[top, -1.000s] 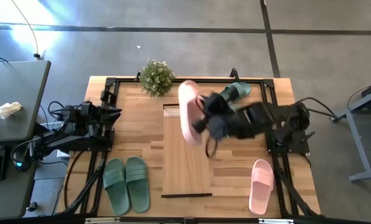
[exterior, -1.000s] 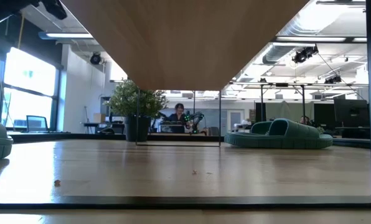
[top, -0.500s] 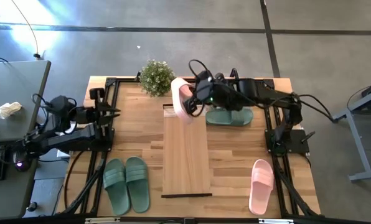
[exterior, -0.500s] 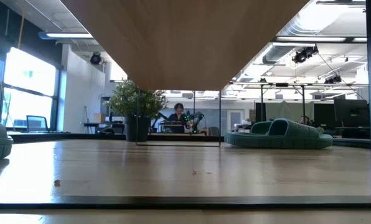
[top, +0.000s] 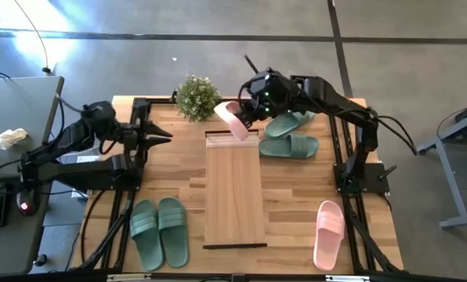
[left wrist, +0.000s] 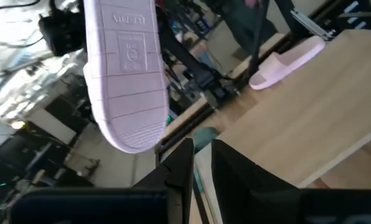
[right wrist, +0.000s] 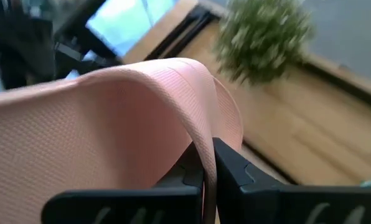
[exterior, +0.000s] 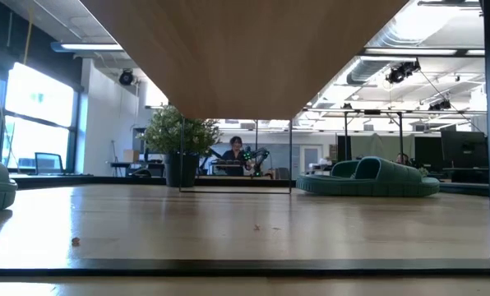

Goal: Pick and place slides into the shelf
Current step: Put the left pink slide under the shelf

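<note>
The right gripper [top: 247,116] is pinched tight on the strap of a pink slide [top: 233,122], holding it up over the far end of the shelf [top: 233,192], near the plant [top: 196,97]. The left gripper [top: 161,135] is moving by the table's left side with its fingers nearly together, holding nothing

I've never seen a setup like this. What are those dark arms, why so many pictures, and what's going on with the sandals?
It is a robot with two dark arms at a wooden table. One camera looks down from above, one looks level across the tabletop, and one sits on each wrist. The right hand is shut on a pink slide, holding it above the far end of the shelf. The left hand is moving at the left side, holding nothing. Lying on the table: two green pairs, another pink slide and a small plant.
</note>
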`<action>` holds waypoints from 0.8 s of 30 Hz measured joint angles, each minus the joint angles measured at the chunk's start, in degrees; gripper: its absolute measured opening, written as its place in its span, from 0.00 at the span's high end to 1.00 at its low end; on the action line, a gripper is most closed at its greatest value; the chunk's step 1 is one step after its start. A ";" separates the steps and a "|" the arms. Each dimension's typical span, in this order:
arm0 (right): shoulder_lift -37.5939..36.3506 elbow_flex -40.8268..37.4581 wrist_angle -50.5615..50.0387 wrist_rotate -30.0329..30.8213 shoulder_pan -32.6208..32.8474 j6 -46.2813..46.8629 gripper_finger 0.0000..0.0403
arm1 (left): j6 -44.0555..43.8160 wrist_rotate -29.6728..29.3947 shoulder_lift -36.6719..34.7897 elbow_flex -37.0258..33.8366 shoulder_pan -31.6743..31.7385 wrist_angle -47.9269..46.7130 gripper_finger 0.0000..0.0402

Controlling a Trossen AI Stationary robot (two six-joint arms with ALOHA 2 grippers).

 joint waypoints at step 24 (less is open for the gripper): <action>5.86 -2.01 -21.12 -13.40 1.44 10.31 1.00 | 14.09 -26.36 28.31 30.28 -29.58 -19.15 0.62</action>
